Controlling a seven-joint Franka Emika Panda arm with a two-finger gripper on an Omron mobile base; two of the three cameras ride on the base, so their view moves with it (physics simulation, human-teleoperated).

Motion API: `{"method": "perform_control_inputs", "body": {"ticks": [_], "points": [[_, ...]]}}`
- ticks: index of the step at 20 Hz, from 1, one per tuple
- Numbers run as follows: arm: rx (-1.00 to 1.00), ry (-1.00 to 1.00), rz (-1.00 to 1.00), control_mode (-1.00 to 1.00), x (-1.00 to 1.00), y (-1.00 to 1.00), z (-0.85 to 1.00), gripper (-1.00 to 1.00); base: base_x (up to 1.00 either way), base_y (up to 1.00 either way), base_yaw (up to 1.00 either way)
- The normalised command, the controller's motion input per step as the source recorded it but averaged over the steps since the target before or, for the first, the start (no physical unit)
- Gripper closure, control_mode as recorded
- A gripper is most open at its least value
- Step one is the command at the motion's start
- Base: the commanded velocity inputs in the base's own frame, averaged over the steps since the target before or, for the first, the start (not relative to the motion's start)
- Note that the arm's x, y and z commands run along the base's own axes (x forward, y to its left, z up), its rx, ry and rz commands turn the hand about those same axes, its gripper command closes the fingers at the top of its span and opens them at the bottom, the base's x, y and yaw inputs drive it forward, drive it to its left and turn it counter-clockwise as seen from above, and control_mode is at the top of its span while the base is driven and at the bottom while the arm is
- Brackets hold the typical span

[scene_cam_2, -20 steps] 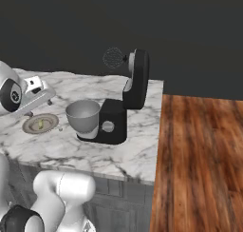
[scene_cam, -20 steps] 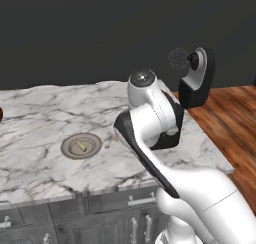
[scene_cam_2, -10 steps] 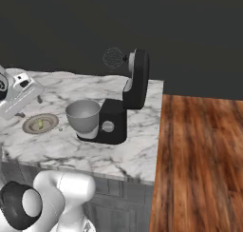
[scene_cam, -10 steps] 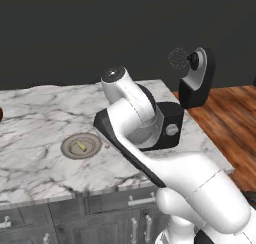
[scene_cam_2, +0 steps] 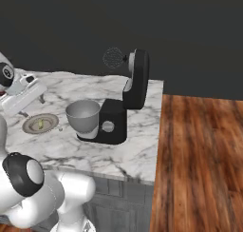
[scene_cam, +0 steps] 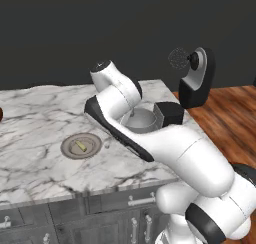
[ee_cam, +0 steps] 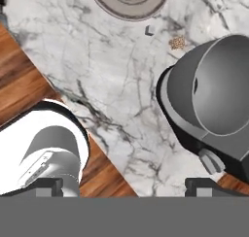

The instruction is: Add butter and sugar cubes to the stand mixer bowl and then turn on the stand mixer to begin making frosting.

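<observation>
The butter [scene_cam: 80, 146] [scene_cam_2: 41, 124] lies on a round grey plate [scene_cam: 92, 149] [scene_cam_2: 52, 120] [ee_cam: 109, 8] on the marble counter. One tan sugar cube [ee_cam: 177, 42] sits on the marble between the plate and the stand mixer bowl [scene_cam: 142, 122] [scene_cam_2: 83, 114] [ee_cam: 221, 88]. The bowl rests on the black stand mixer [scene_cam: 197, 80] [scene_cam_2: 135, 83], whose head is tilted up with the whisk [scene_cam: 177, 58] [scene_cam_2: 113, 58] raised. Its silver knob [scene_cam_2: 108, 126] [ee_cam: 211, 161] faces the counter's front. My gripper [ee_cam: 126, 187] [scene_cam_2: 31, 105] hangs open and empty above the counter, left of the bowl.
The counter [scene_cam: 35, 168] [scene_cam_2: 137, 155] ends at a wooden floor [scene_cam_2: 199, 155] [ee_cam: 22, 80] on the right. A small grey chip [ee_cam: 149, 30] lies near the sugar cube. My arm crosses in front of the bowl in the left base view.
My arm has swung a little higher and further left over the counter, so the bowl now shows past it in the left base view. The gripper has stayed open. Nothing on the counter moved.
</observation>
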Motion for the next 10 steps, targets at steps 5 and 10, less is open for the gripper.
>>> {"method": "perform_control_inputs", "body": {"ticks": [5,10], "points": [[-0.12,0.19,0.13,-1.00,0.24,0.00,-0.39,-1.00,0.00,0.00,0.00],[-0.15,0.03,0.11,-1.00,0.10,0.06,-0.25,-1.00,0.00,0.00,0.00]]}}
